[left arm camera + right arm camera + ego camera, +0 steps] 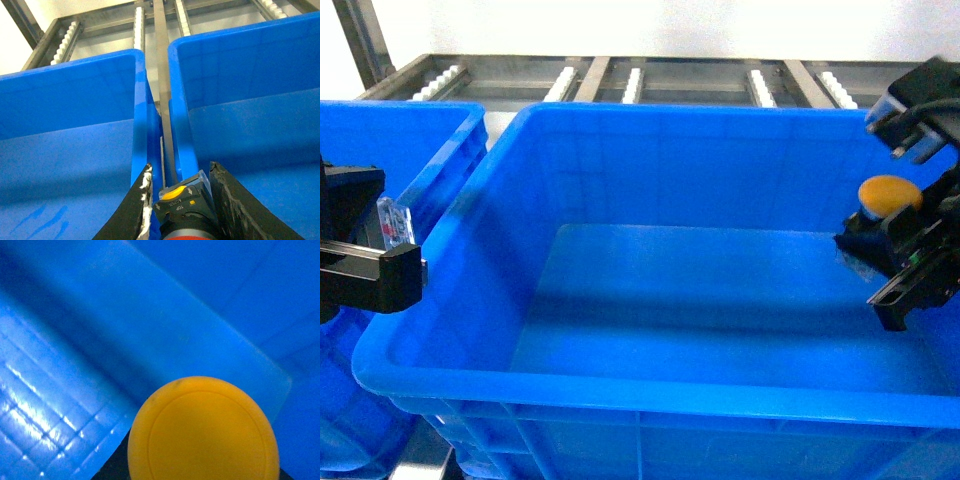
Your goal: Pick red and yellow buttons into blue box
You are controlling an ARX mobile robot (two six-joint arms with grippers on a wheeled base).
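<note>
The right gripper is clamped on the domed yellow-capped push-button inside the large bright-blue plastic crate, unreleased. The left gripper grips a black-bodied switch with a red cap (apparently the red button), beside the crate.

Steel roller rack (white rollers between rails) behind; pale wall beyond.

A large blue box fills the view. At its right wall, the right gripper holds a yellow button above the floor. The left gripper sits outside the left rim.
</note>
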